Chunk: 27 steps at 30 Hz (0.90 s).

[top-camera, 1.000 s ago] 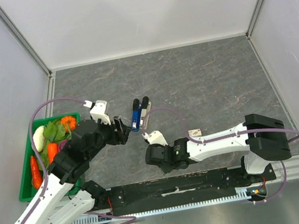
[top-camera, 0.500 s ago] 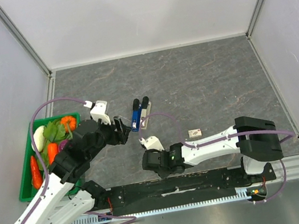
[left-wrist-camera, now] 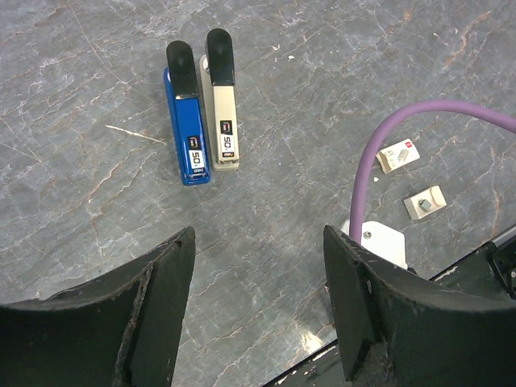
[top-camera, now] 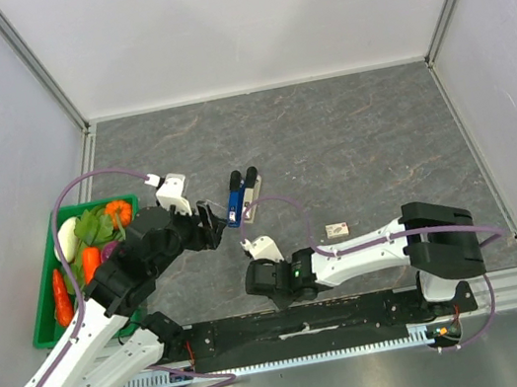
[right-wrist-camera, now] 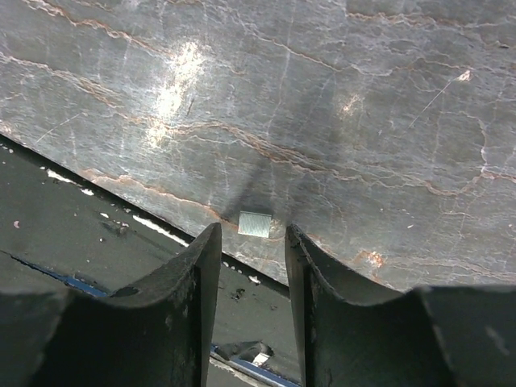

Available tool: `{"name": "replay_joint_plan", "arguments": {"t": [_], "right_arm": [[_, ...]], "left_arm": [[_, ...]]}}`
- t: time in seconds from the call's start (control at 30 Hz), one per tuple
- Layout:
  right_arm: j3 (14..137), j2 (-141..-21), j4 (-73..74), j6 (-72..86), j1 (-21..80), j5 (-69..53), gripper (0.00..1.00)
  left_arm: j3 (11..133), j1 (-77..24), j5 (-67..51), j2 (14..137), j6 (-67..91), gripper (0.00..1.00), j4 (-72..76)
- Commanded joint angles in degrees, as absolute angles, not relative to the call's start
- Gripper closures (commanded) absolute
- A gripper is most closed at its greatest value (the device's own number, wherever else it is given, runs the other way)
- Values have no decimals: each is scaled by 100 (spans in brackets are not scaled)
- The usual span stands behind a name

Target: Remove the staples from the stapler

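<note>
Two staplers lie on the table: a blue one [left-wrist-camera: 186, 129] and a cream one [left-wrist-camera: 223, 113] side by side, black ends away from me; they also show in the top view [top-camera: 236, 198]. My left gripper [left-wrist-camera: 258, 310] hangs open and empty, nearer than the staplers. My right gripper [right-wrist-camera: 252, 242] is open with a narrow gap, low at the table's near edge. A small silvery strip of staples [right-wrist-camera: 255, 224] lies on the table just beyond its fingertips, not touching them.
A green tray [top-camera: 45, 301] of toy vegetables stands at the left. Two small staple boxes [left-wrist-camera: 399, 155] [left-wrist-camera: 425, 202] lie right of the staplers; one shows in the top view [top-camera: 336, 231]. A purple cable [left-wrist-camera: 387, 137] crosses the left wrist view. The black mounting rail [top-camera: 301, 321] runs along the near edge.
My right arm has drawn back toward the near edge and a little left, lowering its gripper. The left arm and staplers have not moved.
</note>
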State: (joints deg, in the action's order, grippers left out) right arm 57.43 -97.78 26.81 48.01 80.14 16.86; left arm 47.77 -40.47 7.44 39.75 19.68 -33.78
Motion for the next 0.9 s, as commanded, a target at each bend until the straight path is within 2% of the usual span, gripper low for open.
{"name": "replay_joint_plan", "arguments": {"t": [0.0, 0.4, 0.53, 0.73, 0.87], "right_arm": [[5792, -9844, 2628, 4887, 8060, 1863, 56], [5871, -10019, 2637, 4904, 8060, 1995, 62], [5897, -10090, 2645, 4869, 8060, 1995, 66], [5906, -10046, 2689, 4869, 8059, 2013, 80], [5897, -9862, 2856, 4895, 8060, 2127, 80]], "left_arm": [[4790, -4008, 800, 3981, 2127, 29, -3217], [4790, -3999, 782, 4008, 2127, 29, -3225], [4790, -3999, 782, 3999, 2127, 29, -3208], [4790, -3999, 773, 3999, 2109, 29, -3217], [4790, -3999, 773, 3999, 2118, 29, -3217]]}}
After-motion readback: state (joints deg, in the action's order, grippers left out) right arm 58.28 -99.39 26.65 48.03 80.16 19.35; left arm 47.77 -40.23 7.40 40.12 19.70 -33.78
